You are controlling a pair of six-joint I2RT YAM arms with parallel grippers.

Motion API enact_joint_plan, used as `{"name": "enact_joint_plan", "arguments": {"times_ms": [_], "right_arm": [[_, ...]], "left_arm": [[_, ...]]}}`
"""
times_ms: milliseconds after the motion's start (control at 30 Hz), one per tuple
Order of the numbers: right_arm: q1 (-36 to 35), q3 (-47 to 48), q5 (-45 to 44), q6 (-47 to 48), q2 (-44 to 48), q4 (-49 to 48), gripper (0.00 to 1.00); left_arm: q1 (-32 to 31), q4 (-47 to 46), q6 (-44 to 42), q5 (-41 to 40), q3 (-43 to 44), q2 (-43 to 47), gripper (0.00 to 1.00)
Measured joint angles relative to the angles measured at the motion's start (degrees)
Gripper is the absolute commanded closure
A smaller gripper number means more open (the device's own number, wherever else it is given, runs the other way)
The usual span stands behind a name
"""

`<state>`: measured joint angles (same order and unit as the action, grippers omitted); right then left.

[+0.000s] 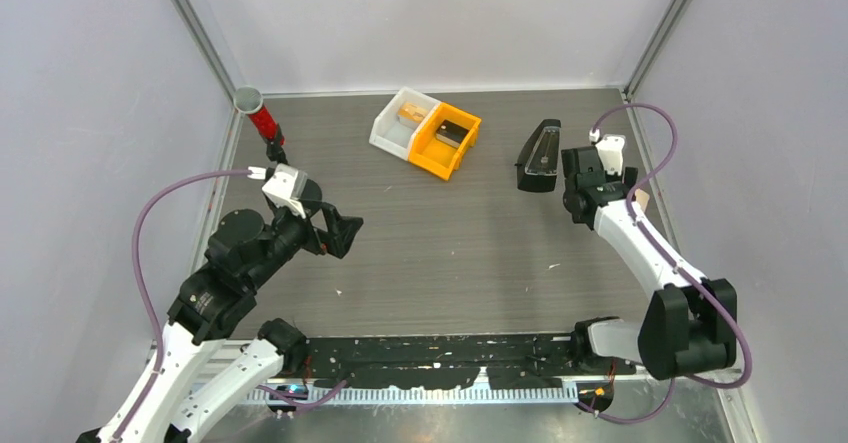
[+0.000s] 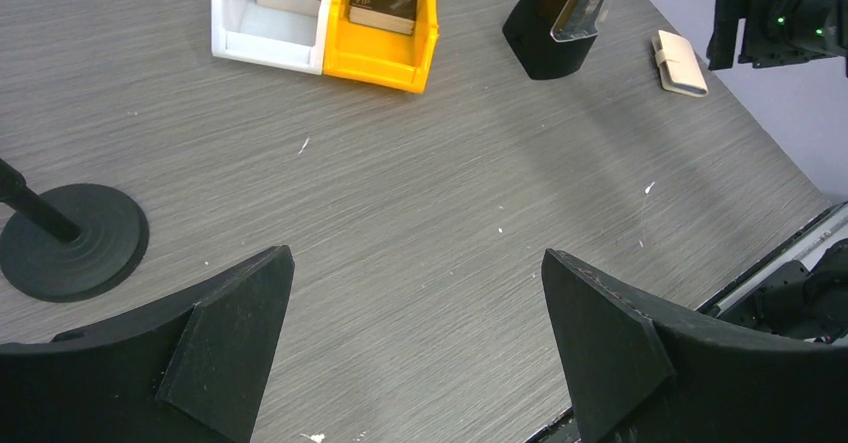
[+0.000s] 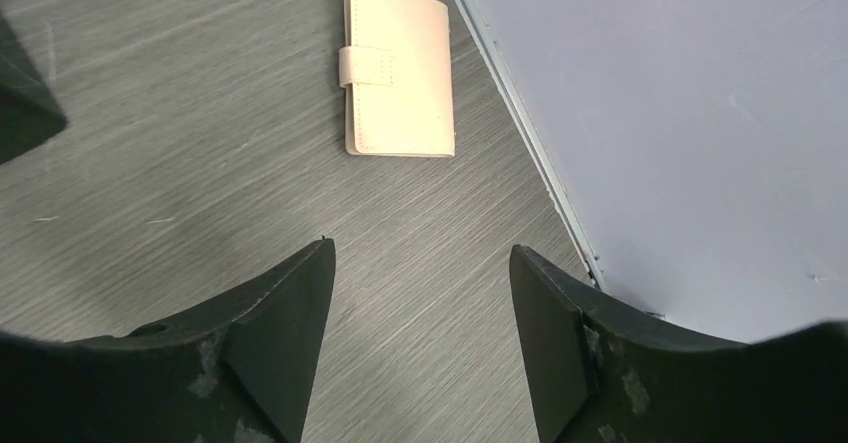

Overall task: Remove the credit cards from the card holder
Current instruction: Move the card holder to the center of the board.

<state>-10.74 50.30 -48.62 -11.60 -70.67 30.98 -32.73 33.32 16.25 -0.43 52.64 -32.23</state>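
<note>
We call it barely begun: holder lies shut on desk, 3 o'clock edge, 12 o'clock of right hand, parted, empty. Left hand wide, empty. No cards out yet.

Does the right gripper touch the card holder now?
Apart. The right wrist view shows it: the card holder lies flat ahead of the right gripper, and bare table separates it from the open jaws.
</note>
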Motion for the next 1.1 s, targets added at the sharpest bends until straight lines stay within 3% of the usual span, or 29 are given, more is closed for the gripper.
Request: {"name": "enact_joint_plan", "arguments": {"times_ms": [300, 867, 1000, 1100], "right_arm": [[9.27, 5.14, 6.82, 3.19, -12.28, -1.22, 0.37], [18.60, 14.86, 16.61, 3.61, -32.52, -2.71, 0.44], [19.47, 14.86, 18.08, 3.19, -34.10, -3.04, 0.56], [19.61, 14.86, 18.38, 2.89, -35.04, -3.48, 0.71]], "left_arm": [[-1.09, 0.04, -0.07, -0.13, -0.02, 0.35, 0.01], [-2.14, 1.99, -1.79, -6.43, -0.02, -2.25, 0.01], [-2.14, 1.99, -2.23, -8.26, -0.02, -2.29, 0.01], [-2.14, 1.99, -2.89, -9.62, -0.02, -2.56, 0.01]]}}
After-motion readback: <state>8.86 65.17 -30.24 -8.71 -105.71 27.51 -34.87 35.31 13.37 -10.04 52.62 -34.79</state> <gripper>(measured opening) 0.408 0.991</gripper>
